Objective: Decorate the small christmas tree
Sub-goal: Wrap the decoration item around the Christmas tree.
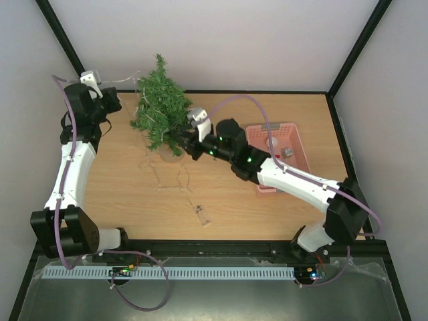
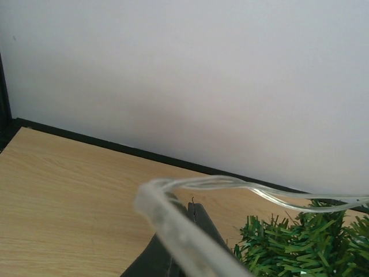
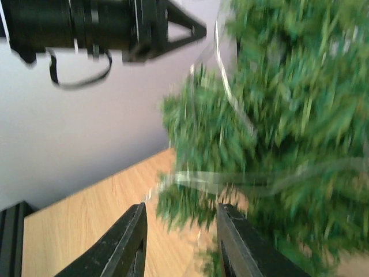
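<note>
The small christmas tree (image 1: 160, 107) stands at the far side of the wooden surface (image 1: 120, 194), at about 11 o'clock from the middle. Its pale base sits on the wood.

The left arm (image 1: 73, 160) reaches up along the left side. The left jaws are at 9 o'clock from the tree and near it. They are closed on a thin clear light string (image 1: 182, 180). In the left wrist view, the light string (image 2: 230, 183) comes out from the tip of the closed jaws. It goes through the air to the green branches of the tree (image 2: 300, 248), above the surface (image 2: 57, 190).

More of the string hangs down over the tree. The rest lies in loose loops on the wood at 6 o'clock from the tree. It ends at a little clear box (image 1: 201, 216) near the front edge.

The right arm (image 1: 294, 180) reaches in from the right. The right jaws are at 4 o'clock from the tree, low down by its base. They are open, with a gap between the two black fingers. The blurry tree (image 3: 288, 115) is just past them, with the string (image 3: 230, 98) across it. I cannot tell if they touch a branch.

A pink basket (image 1: 271, 127) sits at 3 o'clock from the tree, with a few small things inside.
</note>
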